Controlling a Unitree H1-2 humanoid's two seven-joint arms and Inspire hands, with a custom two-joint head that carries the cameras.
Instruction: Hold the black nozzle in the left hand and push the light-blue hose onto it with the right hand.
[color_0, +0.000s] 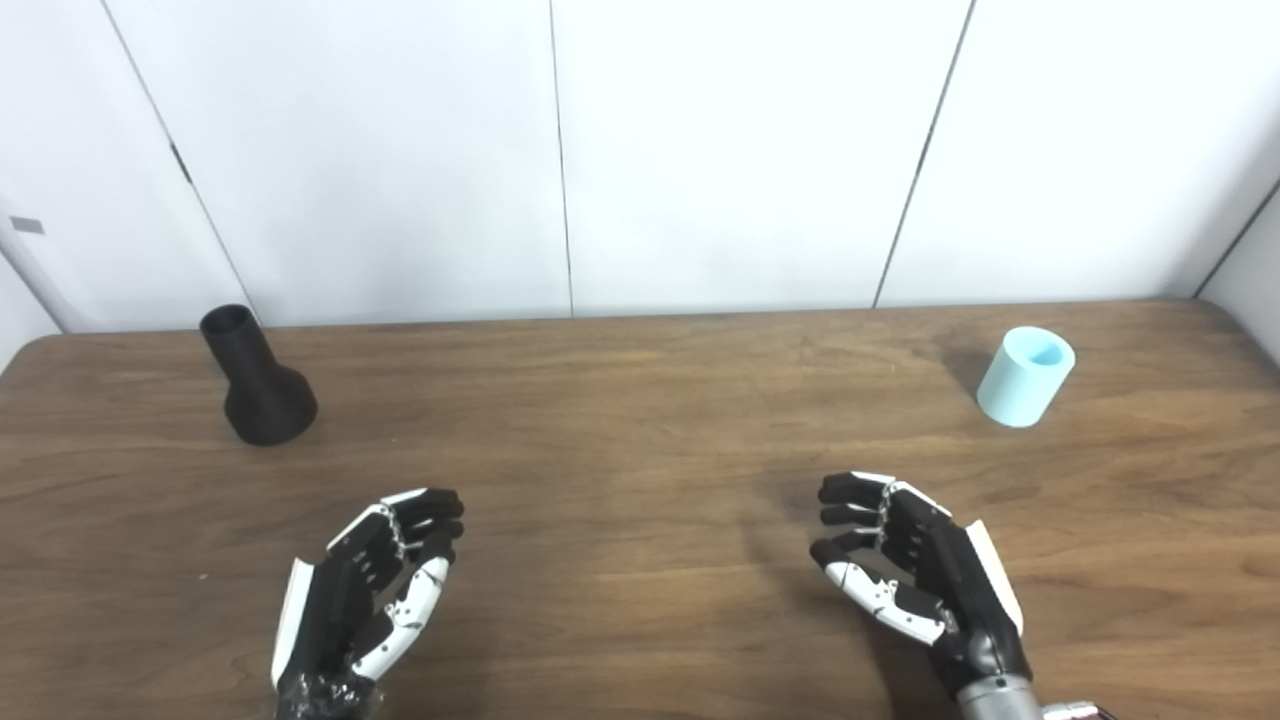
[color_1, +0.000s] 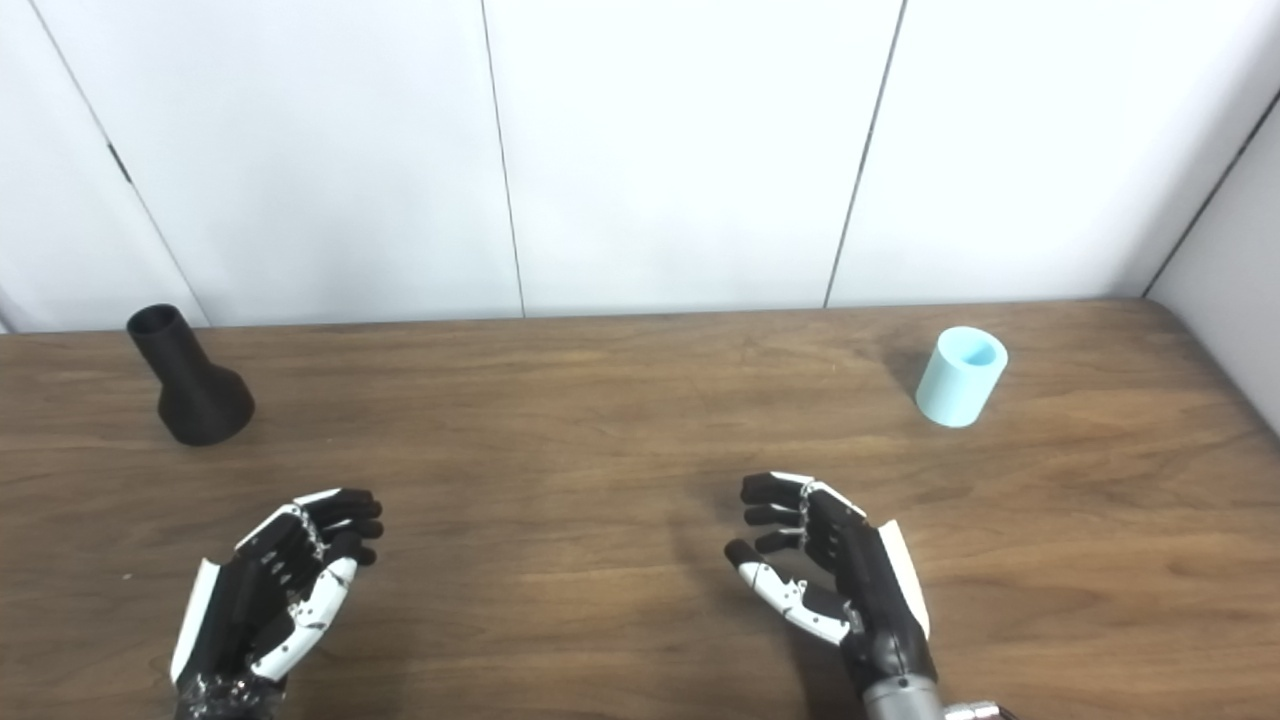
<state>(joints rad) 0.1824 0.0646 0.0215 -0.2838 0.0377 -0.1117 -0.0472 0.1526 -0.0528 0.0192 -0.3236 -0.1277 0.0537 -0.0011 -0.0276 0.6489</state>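
White wall panels (color_0: 740, 150), split by thin dark seams, stand along the far edge of a wood-grain desk (color_0: 640, 420) that fills the lower half of both head views. Over the near part of the desk hover the two hands, palms turned toward each other and well apart. The left hand (color_0: 370, 595) holds nothing; its fingers (color_0: 430, 510) are loosely curled but spread, with the thumb lying apart from them (an open, waiting pose). The right hand (color_0: 915, 570) is likewise empty, fingers bent a little and separated, thumb pointing inward toward the middle of the desk.

The black nozzle (color_0: 256, 378) stands on its wide flared base near the far left corner of the desk, its narrow open neck pointing up and leaning slightly left; it is well beyond the left hand and untouched. The light-blue hose (color_0: 1026, 376), a short cylinder with its open end up, stands near the far right corner, tilted a little to the right, well away from the right hand.
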